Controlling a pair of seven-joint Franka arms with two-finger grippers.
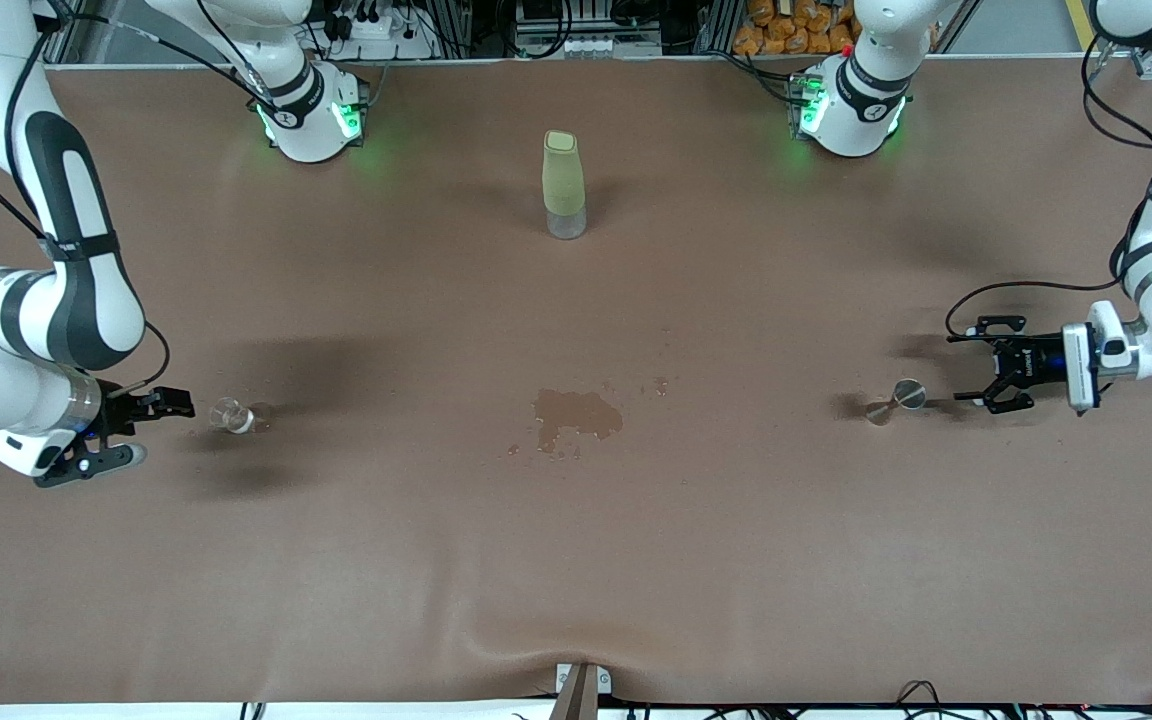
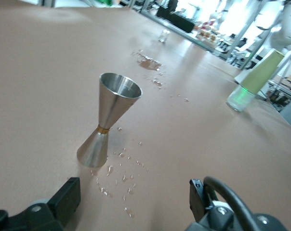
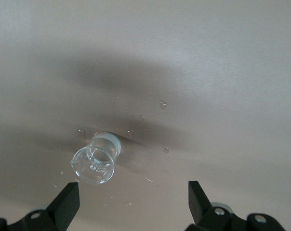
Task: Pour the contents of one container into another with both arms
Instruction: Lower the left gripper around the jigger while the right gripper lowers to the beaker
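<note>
Glass cup (image 1: 233,415): stood upright on the table (image 1: 576,560), just ahead of the right gripper (image 1: 141,432), apart from its fingers; droplets around it.
Steel jigger (image 1: 894,402): stood upright just ahead of the left gripper (image 1: 986,378), untouched; droplets at its foot.
Right gripper: jaws spread, empty, low at the right arm's end.
Left gripper: jaws spread, empty, low at the left arm's end.
Wet patch (image 1: 577,416): between both grippers, mid-table.
Green-topped bottle (image 1: 564,184): upright, well apart from both grippers.
</note>
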